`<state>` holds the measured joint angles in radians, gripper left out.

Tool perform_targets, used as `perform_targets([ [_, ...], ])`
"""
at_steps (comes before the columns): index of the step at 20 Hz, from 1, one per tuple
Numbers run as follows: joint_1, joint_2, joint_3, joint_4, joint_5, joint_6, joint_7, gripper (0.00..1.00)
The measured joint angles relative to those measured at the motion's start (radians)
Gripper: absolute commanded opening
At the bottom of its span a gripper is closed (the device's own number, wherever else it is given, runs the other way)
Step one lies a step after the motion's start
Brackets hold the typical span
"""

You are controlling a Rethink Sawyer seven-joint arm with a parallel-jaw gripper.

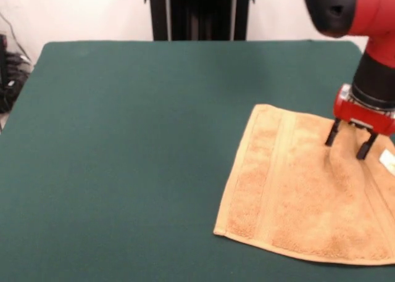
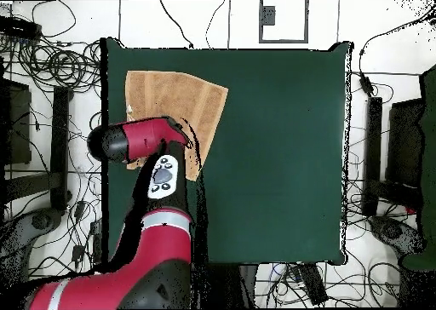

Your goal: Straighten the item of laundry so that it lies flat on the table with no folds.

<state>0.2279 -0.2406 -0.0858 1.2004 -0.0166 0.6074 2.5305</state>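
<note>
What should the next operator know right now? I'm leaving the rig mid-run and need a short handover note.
Claw: open, both fingers pointing down at the towel, holding nothing; whether the tips touch the cloth cannot be told.
Towel: near one corner of the green table, spread out and mostly flat; its white tag shows at the edge by the claw.
Overhead, the arm covers part of the towel.
Done: largely laid out.
Left: check the hidden part for folds, smooth any found, then withdraw the arm.
</note>
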Motion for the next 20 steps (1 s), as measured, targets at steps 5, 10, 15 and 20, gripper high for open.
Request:
perform_targets([
  [5,-0.059,-0.018,0.054,0.039,0.028,-0.016,0.0,1.0],
  [10,-0.085,-0.026,0.08,0.057,0.034,-0.025,0.0,1.0],
  [15,-0.093,-0.03,0.086,0.066,0.042,-0.027,0.0,1.0],
  [20,-0.121,-0.033,0.107,0.087,0.081,-0.035,0.0,1.0],
])
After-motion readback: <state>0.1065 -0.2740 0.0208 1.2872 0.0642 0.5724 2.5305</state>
